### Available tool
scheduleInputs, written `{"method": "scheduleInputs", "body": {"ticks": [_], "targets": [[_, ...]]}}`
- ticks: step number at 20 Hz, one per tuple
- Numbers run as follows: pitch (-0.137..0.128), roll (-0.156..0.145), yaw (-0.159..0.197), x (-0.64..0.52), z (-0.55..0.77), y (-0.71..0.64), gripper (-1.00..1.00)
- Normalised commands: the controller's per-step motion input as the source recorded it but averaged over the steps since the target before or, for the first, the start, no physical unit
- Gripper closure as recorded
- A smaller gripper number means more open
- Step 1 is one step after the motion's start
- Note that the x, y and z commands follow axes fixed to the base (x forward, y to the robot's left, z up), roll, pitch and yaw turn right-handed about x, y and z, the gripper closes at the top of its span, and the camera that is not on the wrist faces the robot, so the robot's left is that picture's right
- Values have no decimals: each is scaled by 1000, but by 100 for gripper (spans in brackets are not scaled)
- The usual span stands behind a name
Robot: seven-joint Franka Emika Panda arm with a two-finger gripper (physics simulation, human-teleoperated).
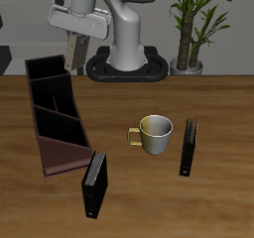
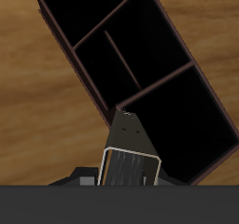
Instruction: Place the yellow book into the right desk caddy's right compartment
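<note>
Nearest the table's (image 1: 228,113) front edge, a black book (image 1: 94,183) stands upright just off the sloping brown end of the right desk caddy (image 1: 60,133). A second black book (image 1: 189,147) stands at about three o'clock from it, well apart. Between them and slightly farther back sits a pale metal mug (image 1: 156,133), its handle pointing toward nine o'clock. No writing or label can be read on any cover or on the mug.

The caddy runs from that near end back toward eleven o'clock, its dark cells open upward. The right compartment (image 1: 47,69) is the end cell farthest back.

Above that far end hangs the gripper (image 1: 71,52), and something thin and pale shows between its fingers. The wrist view shows the yellow book (image 2: 128,162) clamped edge-on there, greyish page edges visible, at the caddy's long side edge. Whether the book's lower edge touches the caddy I cannot tell.

Behind stand the robot's base and a potted plant (image 1: 190,29).
</note>
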Motion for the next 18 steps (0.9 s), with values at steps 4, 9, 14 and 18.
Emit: {"method": "scheduleInputs", "body": {"ticks": [4,9,14,18], "targets": [[-37,-85,-7,-326,67,-329,100],[-54,-54,-17,-239,165,-181,100],[-19,-37,48,-17,96,-110,100],[-12,-58,78,86,38,-107,100]]}}
